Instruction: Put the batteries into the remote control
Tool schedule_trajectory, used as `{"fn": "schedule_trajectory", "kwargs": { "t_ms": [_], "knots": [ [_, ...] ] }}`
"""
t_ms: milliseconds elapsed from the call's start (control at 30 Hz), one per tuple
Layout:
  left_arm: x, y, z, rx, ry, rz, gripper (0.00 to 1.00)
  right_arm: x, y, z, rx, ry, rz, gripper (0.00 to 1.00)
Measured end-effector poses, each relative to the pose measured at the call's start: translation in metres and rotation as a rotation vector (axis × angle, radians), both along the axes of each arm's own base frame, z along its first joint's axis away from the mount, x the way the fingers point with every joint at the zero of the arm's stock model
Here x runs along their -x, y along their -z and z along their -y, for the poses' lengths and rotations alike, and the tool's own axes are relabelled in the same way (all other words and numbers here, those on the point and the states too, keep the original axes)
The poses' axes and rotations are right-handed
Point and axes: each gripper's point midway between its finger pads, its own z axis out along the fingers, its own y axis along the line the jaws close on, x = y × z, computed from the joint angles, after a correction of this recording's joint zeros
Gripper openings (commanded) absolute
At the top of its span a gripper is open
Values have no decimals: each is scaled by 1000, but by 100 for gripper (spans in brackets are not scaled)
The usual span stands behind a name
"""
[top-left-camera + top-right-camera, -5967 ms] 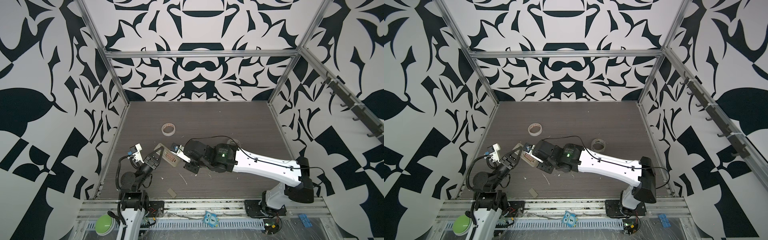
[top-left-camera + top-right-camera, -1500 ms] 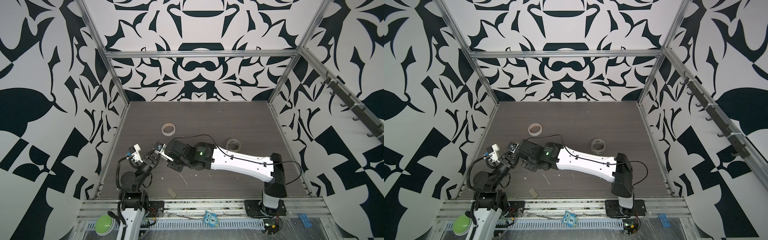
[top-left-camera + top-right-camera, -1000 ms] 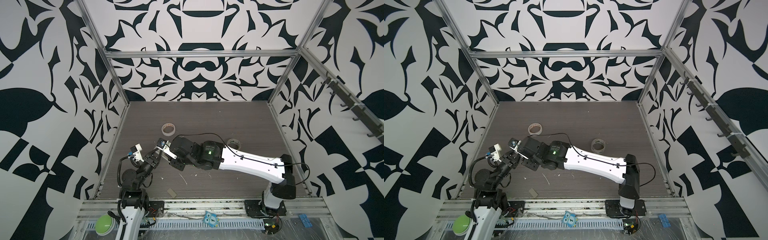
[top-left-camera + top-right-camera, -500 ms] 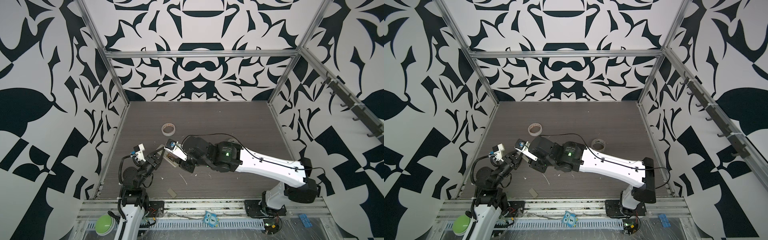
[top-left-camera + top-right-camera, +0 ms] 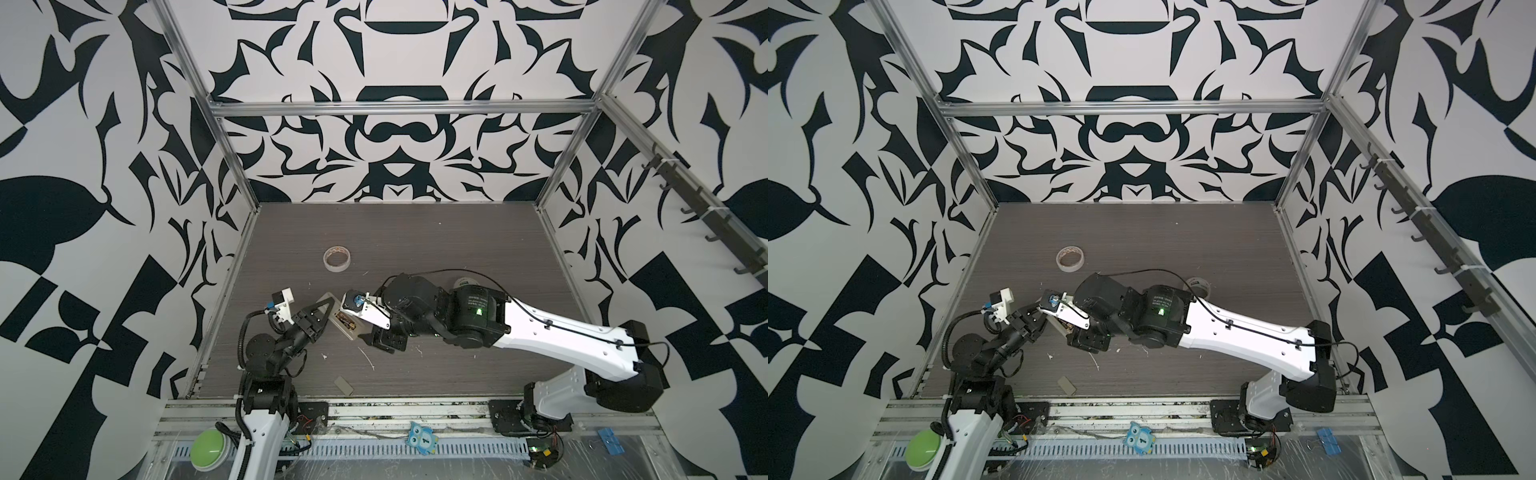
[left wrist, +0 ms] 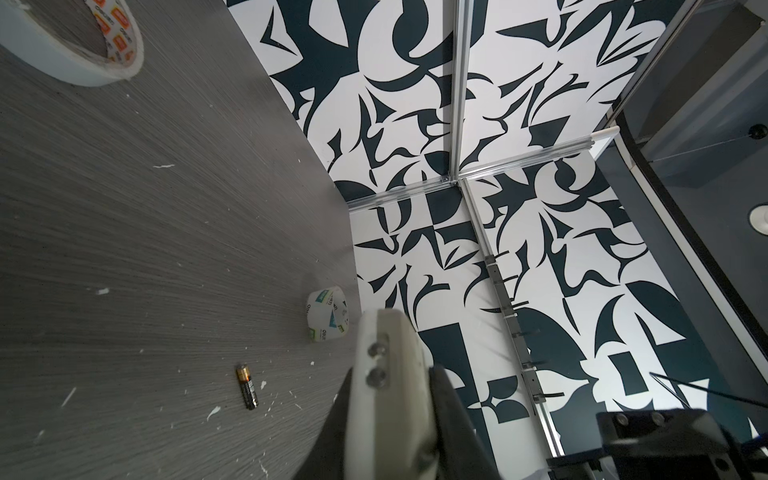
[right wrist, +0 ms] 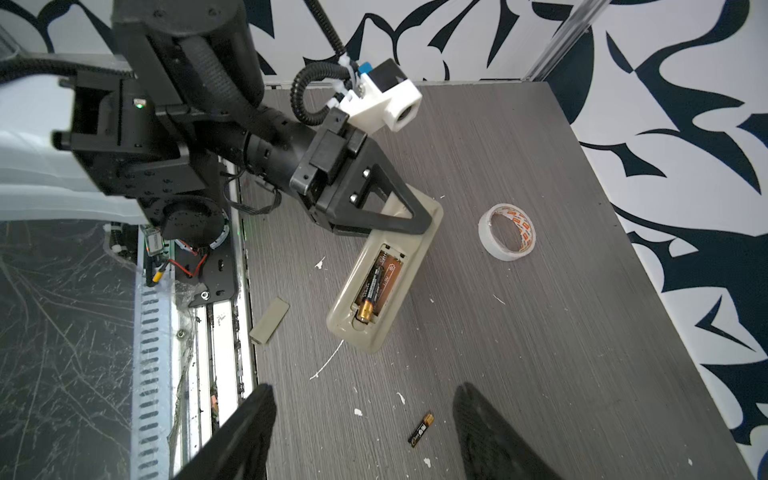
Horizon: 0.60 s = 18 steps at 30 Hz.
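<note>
My left gripper [image 7: 420,222] is clamped on one end of the remote control [image 7: 405,282], with one black finger on each side of the beige body. In both top views this grip is in the lower half of the frame, left of the middle. The remote lies with its back up and its battery compartment uncovered. I cannot tell if its free end touches the table [image 7: 540,332].

One battery [image 7: 372,286] lies along one side of the compartment, with its gold end toward the free end of the remote. The place beside it shows only the copper-coloured bottom.

My right gripper [image 7: 363,432] hangs just beside the remote's free end. Its fingers [image 7: 253,432] stand wide apart and nothing is between them. In the right wrist view the second battery [image 7: 420,429] shows in the gap, nearer to one finger. It lies flat on the table, apart from the remote and touched by nothing.

A small grey cover piece [image 5: 344,385] lies near the front edge, lower in the frame than the remote. One tape roll [image 5: 336,258] lies above the remote in the frame. Another tape roll [image 5: 1198,284] shows partly behind my right arm. White scraps [image 7: 328,361] are scattered around the remote.
</note>
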Motion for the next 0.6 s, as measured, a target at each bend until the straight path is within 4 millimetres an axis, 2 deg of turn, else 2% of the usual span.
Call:
{"fn": "schedule_trajectory", "kwargs": {
  "t_ms": [133,233,333,467,600],
  "knots": [
    [2,2,2,-2,18,-12,0,9,6,5,25,-74,9,80],
    [4,2,4,-3,34,-19,0,17,2,9,20,-134,17,87],
    [6,0,6,-3,52,-19,0,24,-4,13,4,-190,30,89],
    [8,-1,9,-3,75,-18,0,28,-3,14,7,-250,50,88],
    [12,0,12,-5,104,-23,0,27,12,17,37,-297,45,79]
  ]
}}
